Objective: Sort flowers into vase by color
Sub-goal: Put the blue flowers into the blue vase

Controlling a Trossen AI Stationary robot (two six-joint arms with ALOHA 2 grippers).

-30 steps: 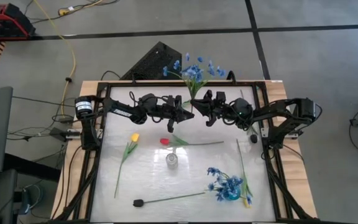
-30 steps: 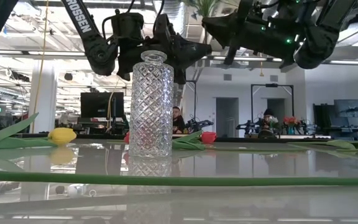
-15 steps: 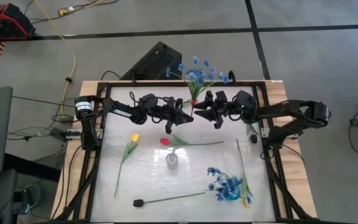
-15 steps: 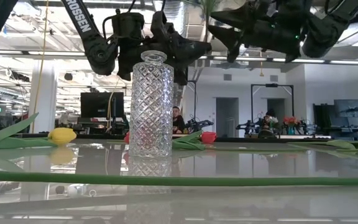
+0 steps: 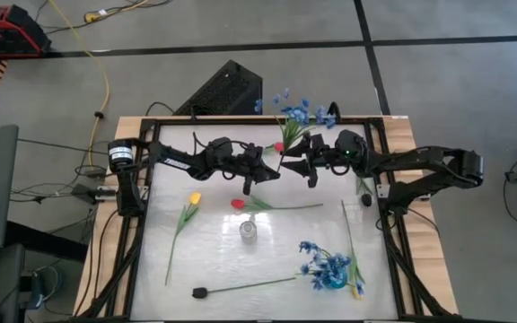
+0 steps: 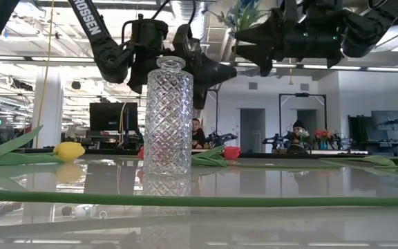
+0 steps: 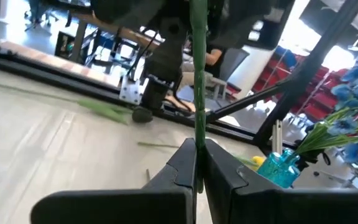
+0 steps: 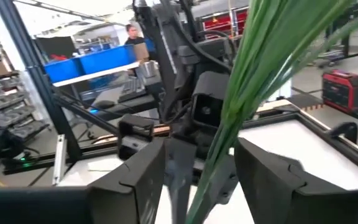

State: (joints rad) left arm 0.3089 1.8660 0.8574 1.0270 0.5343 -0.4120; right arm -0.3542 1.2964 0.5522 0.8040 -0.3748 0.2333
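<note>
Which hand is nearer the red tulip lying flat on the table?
Left. The left hand, shut on the blue flower spray's stem, hangs just behind the red tulip. The right hand, open, is farther off to its right.

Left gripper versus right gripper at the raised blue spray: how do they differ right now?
The left gripper is shut on the thin green stem of the blue-blossomed spray; the right gripper is open, its fingers apart on either side of the stems. The left gripper reaches in from the left, the right from the right. Both are dark two-finger grippers raised above the table.
</note>
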